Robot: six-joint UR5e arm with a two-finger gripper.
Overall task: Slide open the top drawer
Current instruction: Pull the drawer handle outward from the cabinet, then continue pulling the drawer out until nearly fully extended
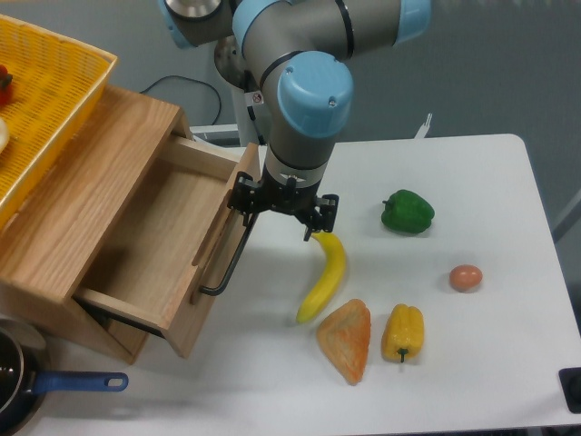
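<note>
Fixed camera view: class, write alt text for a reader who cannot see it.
A robot arm's hand hooks one finger behind the black bar handle of the top drawer, which stands wide open and empty. A banana, two peppers, an egg and a pastry lie on the white table.
</note>
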